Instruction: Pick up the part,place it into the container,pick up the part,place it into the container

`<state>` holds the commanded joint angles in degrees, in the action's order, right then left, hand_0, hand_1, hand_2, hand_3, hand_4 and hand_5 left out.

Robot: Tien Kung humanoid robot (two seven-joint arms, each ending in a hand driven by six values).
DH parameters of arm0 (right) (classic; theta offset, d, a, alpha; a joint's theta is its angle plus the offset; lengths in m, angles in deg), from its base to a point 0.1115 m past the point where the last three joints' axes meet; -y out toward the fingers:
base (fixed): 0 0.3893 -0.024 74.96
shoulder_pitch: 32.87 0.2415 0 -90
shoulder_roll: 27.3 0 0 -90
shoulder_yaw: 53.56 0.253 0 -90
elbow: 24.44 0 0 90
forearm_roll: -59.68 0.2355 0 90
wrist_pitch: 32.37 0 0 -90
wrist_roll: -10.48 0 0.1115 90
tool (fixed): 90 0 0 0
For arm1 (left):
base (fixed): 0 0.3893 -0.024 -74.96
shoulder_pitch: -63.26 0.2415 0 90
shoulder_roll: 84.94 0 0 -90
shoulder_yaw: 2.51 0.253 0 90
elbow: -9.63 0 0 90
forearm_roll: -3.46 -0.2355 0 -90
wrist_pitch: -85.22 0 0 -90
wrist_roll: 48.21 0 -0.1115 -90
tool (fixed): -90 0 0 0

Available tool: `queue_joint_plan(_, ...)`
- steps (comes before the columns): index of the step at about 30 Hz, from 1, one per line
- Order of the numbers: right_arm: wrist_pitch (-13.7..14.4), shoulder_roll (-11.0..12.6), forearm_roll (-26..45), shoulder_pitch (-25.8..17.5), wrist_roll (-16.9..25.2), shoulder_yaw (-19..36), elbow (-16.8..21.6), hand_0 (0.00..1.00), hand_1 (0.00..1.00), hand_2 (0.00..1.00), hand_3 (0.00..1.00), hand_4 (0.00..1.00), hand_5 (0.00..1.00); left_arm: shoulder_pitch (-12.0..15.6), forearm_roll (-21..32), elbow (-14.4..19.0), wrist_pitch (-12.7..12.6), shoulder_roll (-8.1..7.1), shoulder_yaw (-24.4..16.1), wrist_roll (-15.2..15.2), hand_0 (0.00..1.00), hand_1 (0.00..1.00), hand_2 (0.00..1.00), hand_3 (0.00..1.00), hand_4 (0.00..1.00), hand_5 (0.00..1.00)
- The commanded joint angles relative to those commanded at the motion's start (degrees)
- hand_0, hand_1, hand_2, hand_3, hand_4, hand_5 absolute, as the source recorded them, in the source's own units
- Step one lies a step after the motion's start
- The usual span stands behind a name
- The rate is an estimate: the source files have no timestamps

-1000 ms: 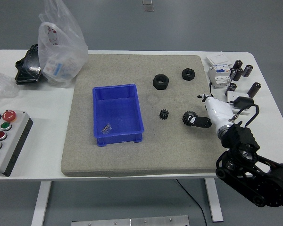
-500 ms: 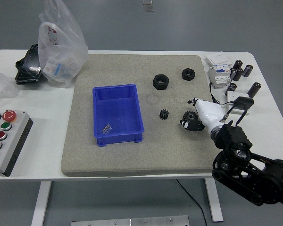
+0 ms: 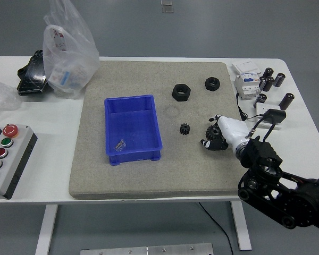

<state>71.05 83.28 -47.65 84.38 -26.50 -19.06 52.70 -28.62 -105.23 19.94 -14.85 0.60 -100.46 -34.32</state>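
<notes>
Your right hand (image 3: 219, 137) has slid further left since a second ago and now covers the larger black gear (image 3: 215, 133), where before it lay just beside it. Its fingers curl down over the gear, but you cannot tell from above whether they actually clamp it. The gear sits on the mat under the hand, dark and toothed, only partly showing.

Just left of the hand lies the small black gear (image 3: 185, 128), toothed and flat on the mat. Further left stands the blue bin (image 3: 132, 129), open-topped, with a small clear scrap inside. Beyond the hand lie two black nuts (image 3: 181, 92), apart from each other.

Everything rests on a grey felt mat (image 3: 95, 159) over the white table (image 3: 303, 119). To the hand's right and beyond, black cylinders (image 3: 286, 100) and a white switch unit (image 3: 246, 79) cluster. Far left sit a plastic bag (image 3: 68, 50) and a button box (image 3: 6, 156). The floor is plain grey.
</notes>
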Motion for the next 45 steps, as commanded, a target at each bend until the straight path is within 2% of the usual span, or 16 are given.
queue_joint_plan(5,1.14,-0.12,-0.12,-0.07,0.00,-0.20,-0.22,0.246,0.571,0.587,0.664,0.575,0.196,0.00,0.03,0.00,0.04,0.02,-0.03,-0.11,0.698,0.554,0.544,0.651,0.603,0.075)
queue_joint_plan(6,1.20,-0.13,-0.03,-0.07,0.00,-0.25,-0.25,0.239,0.520,0.459,0.590,0.598,0.004,0.00,0.05,0.00,0.04,0.02,-0.02,-0.14,0.698,0.553,0.544,0.651,0.601,0.072)
queue_joint_plan(15,0.60,-0.16,0.96,0.10,0.00,-0.59,-0.48,0.238,0.510,0.447,0.560,0.593,0.002,0.06,0.24,0.00,0.04,0.02,-0.06,-0.40,0.698,0.552,0.544,0.649,0.600,0.070)
queue_joint_plan(20,1.28,-0.10,-1.38,0.11,0.00,-0.11,-0.25,0.237,0.512,0.441,0.556,0.567,0.002,0.09,0.21,0.00,0.00,-0.03,-0.19,-0.50,0.698,0.551,0.544,0.649,0.601,0.067)
queue_joint_plan(25,4.74,-0.41,-4.42,1.06,0.00,2.11,0.84,0.235,0.506,0.434,0.548,0.563,0.002,0.16,0.20,0.00,-0.02,-0.07,-0.19,-0.54,0.697,0.552,0.544,0.648,0.601,0.069)
queue_joint_plan(28,7.30,-1.48,-4.66,2.27,0.00,3.95,1.37,0.235,0.506,0.434,0.548,0.563,0.002,0.23,0.18,0.00,-0.02,-0.05,-0.17,-0.49,0.697,0.552,0.544,0.648,0.601,0.069)
queue_joint_plan(33,13.16,-4.28,0.72,4.56,0.00,5.49,1.47,0.244,0.510,0.422,0.544,0.556,0.002,0.36,0.16,0.00,0.03,0.09,-0.20,-0.33,0.697,0.551,0.543,0.648,0.602,0.069)
queue_joint_plan(39,20.07,-6.61,8.51,7.54,0.00,1.32,1.34,0.243,0.508,0.413,0.531,0.537,0.006,0.33,0.23,0.00,0.08,0.15,-0.23,-0.24,0.697,0.551,0.543,0.646,0.601,0.071)
queue_joint_plan(41,19.31,-6.73,8.01,7.89,0.00,1.40,0.94,0.243,0.508,0.413,0.531,0.537,0.006,0.29,0.25,0.00,0.10,0.16,-0.23,-0.24,0.697,0.551,0.543,0.646,0.601,0.071)
queue_joint_plan(42,18.31,-6.68,7.06,7.98,0.00,1.68,0.83,0.258,0.582,0.566,0.649,0.525,0.057,0.28,0.25,0.00,0.10,0.17,-0.25,-0.24,0.697,0.552,0.544,0.646,0.602,0.071)
queue_joint_plan(45,13.99,-6.10,2.92,8.40,0.00,2.65,0.32,0.258,0.582,0.566,0.649,0.525,0.057,0.32,-0.01,0.00,0.08,0.20,-0.54,-0.09,0.697,0.552,0.544,0.646,0.602,0.071)
